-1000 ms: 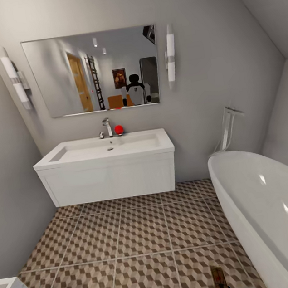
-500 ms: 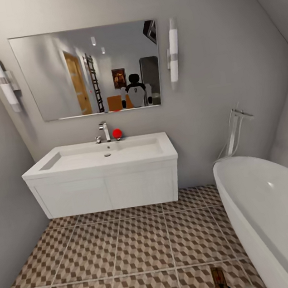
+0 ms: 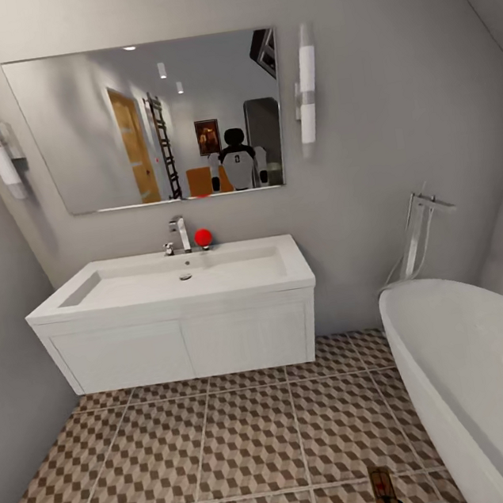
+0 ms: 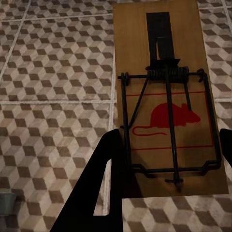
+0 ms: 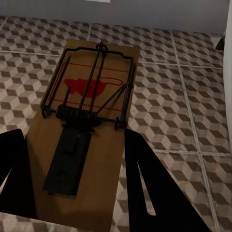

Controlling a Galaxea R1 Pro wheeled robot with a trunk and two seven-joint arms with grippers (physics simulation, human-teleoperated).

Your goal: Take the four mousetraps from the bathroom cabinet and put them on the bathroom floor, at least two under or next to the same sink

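Head view: sink (image 3: 184, 281) closer vs 1 s ago, so I'm approaching. Left tool (image 4: 164, 159) and right tool (image 5: 72, 159) each pinch a mousetrap (image 4: 164, 96), (image 5: 84, 145).

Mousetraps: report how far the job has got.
Done: none lies on the floor in these views. In hand: each gripper holds one mousetrap, left gripper on the left mousetrap, right gripper on the right mousetrap, facing the sink. Left: set both down by the sink; the other two traps are not visible here.
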